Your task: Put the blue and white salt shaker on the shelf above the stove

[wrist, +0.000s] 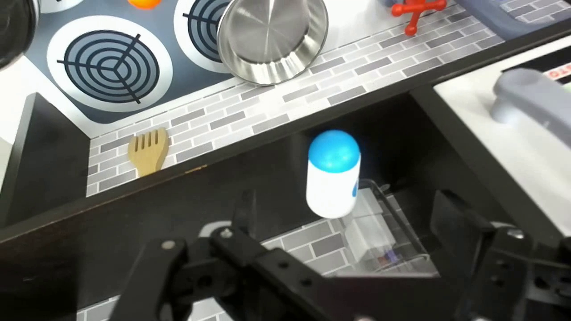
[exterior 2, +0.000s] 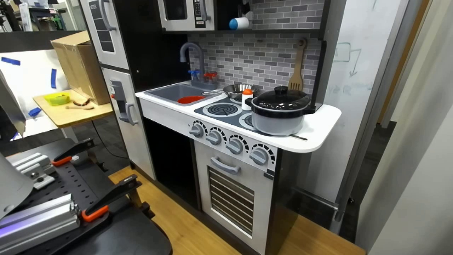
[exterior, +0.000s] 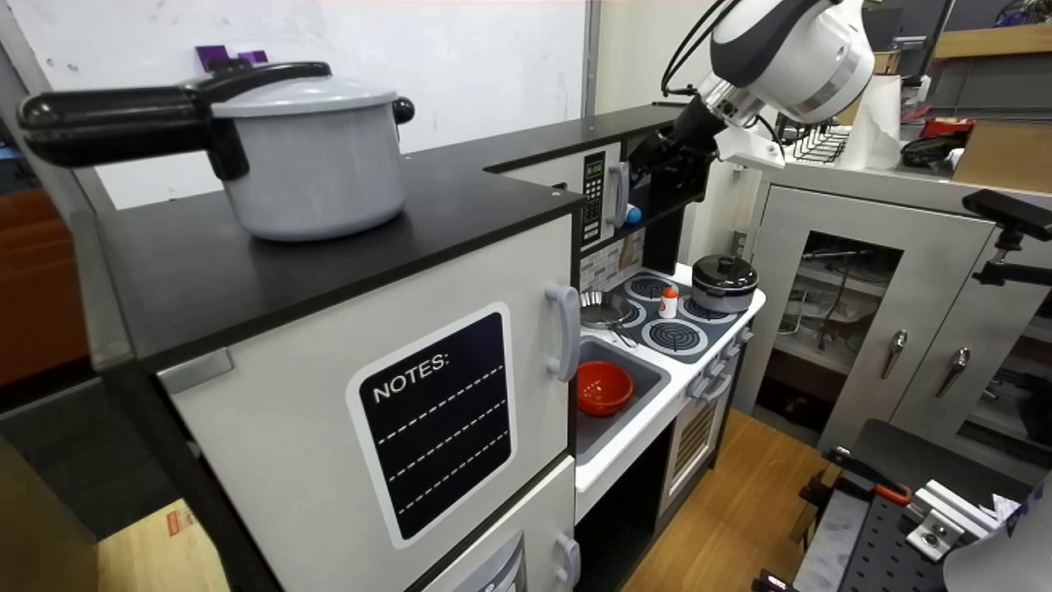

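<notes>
Tool [wrist: 350, 214] gapes near smooth, blue-domed white shaker [wrist: 333, 178].

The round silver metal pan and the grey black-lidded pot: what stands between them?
A white orange-topped cylindrical shaker stands between the pan and pot in an exterior view.

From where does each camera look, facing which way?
Exterior view: high beside the tall white fridge, facing the white toy stove; white arm shows.
Exterior view: before the stove, facing it; perhaps the robot's pale base.
Wrist view: on the arm, facing down at the blue-capped white shaker; open black gripper shows.
Both exterior views share the round red bowl.
</notes>
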